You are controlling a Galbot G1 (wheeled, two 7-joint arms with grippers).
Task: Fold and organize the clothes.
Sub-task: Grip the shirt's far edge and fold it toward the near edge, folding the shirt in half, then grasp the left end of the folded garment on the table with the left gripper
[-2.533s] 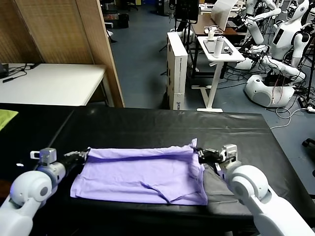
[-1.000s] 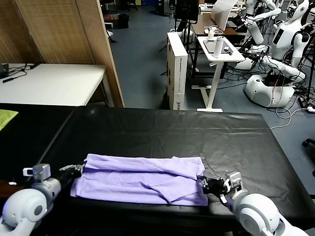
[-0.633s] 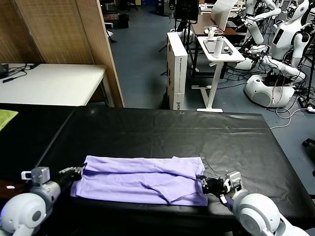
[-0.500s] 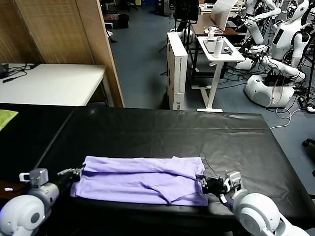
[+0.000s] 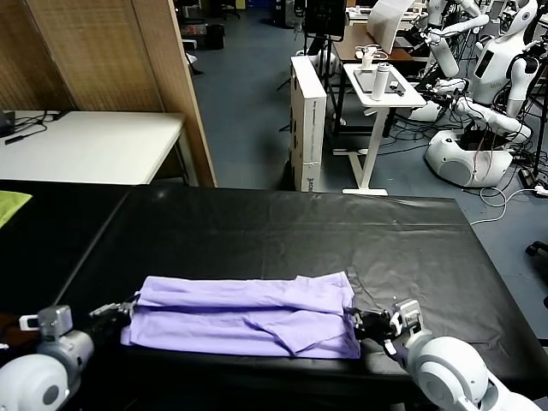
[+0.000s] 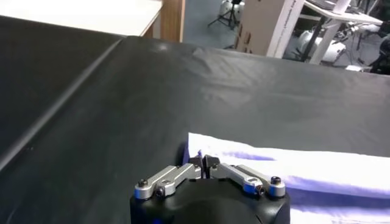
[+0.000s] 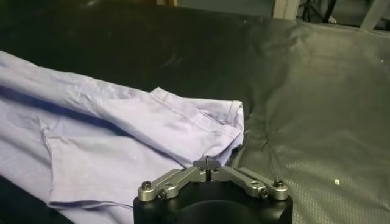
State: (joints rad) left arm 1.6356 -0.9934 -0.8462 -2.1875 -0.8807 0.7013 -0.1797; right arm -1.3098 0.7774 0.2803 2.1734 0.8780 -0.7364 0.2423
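The lavender T-shirt (image 5: 244, 315) lies folded into a long, thin, softly creased band along the near edge of the black table (image 5: 282, 227), a loose flap turned over near its middle. My left gripper (image 5: 116, 311) is at the shirt's left end with its fingers drawn together, the tips meeting at the fabric's corner, and my right gripper (image 5: 370, 324) is at the shirt's right end, fingers likewise together at the hem. Beyond the shirt the table's matte, faintly wrinkled cover runs bare to its far edge.
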